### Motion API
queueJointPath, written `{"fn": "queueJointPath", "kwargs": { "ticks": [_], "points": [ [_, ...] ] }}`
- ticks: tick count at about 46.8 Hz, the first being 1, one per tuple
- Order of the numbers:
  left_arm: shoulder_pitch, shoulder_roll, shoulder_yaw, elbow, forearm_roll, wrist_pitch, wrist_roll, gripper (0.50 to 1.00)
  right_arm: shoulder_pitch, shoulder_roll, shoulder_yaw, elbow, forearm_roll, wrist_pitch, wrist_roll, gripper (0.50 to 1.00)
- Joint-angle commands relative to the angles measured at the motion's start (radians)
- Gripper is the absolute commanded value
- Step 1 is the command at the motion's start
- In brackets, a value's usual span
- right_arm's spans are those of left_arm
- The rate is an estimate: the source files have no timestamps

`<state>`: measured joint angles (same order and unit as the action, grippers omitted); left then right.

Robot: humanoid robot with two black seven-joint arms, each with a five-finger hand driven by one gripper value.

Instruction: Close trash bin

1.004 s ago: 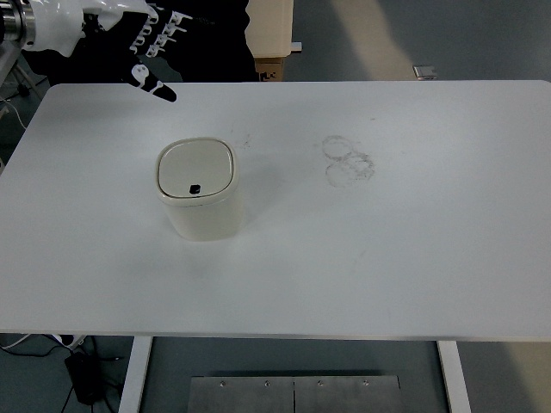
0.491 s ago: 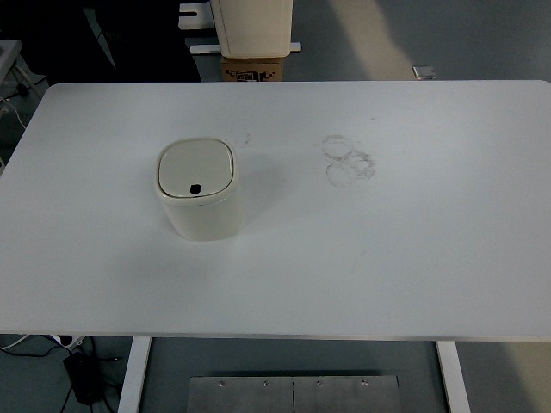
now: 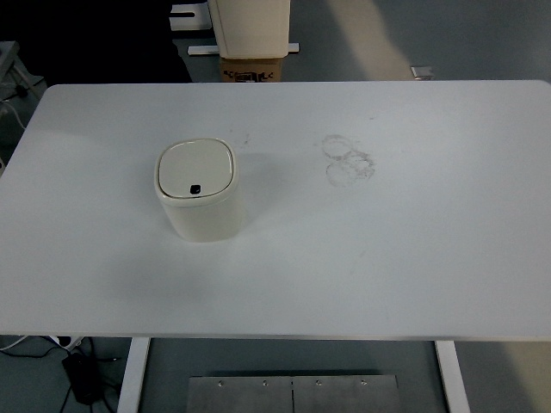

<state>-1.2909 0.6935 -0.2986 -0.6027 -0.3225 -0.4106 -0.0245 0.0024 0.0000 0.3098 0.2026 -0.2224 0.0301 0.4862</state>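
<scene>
Head view shows one cream trash bin (image 3: 199, 191) upright on the white table (image 3: 413, 258), its lid (image 3: 196, 169) lying flat and flush on the rim, a small dark button near the lid's front edge. Neither robot hand is in view, so their state cannot be told. Judging from the seated lid, the closing step looks done; the next move calls for nothing more than perhaps a check that the lid is latched. Right of the bin, well apart, are faint ring marks (image 3: 348, 160), about three overlapping circles. Beyond the bin, past the table's far edge, stands one cardboard box (image 3: 250, 69)
</scene>
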Motion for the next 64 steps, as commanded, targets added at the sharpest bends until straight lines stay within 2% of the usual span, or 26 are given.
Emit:
{"fn": "queueJointPath", "kwargs": {
  "ticks": [1,12,21,29,40,47,64],
  "points": [
    [0.059,-0.041,-0.056,0.027,0.000,0.001,-0.002,1.000,0.001,0.000,0.002,0.000,0.001,0.001,0.000,0.991],
    [0.186,-0.144,-0.197,0.116,-0.001,-0.002,-0.002,1.000,0.001,0.000,0.002,0.000,0.003,-0.001,-0.001,0.991],
    [0.232,-0.198,-0.277,0.149,-0.001,-0.005,-0.003,1.000,0.002,0.000,0.003,0.001,0.001,0.002,0.000,0.991],
    [0.271,-0.259,-0.339,0.228,-0.001,-0.019,-0.035,1.000,-0.001,0.000,0.002,-0.002,0.003,-0.001,0.000,0.991],
    [0.363,-0.330,-0.373,0.250,-0.003,-0.027,-0.058,1.000,-0.002,0.000,0.002,0.000,0.000,0.001,-0.001,0.991],
    [0.372,-0.379,-0.399,0.305,-0.001,-0.027,-0.061,1.000,-0.001,0.000,0.002,0.000,-0.005,0.001,0.000,0.991],
    [0.371,-0.436,-0.401,0.308,0.002,-0.017,-0.061,1.000,-0.001,0.000,0.000,0.000,-0.008,-0.001,0.002,0.991]
  ]
}}
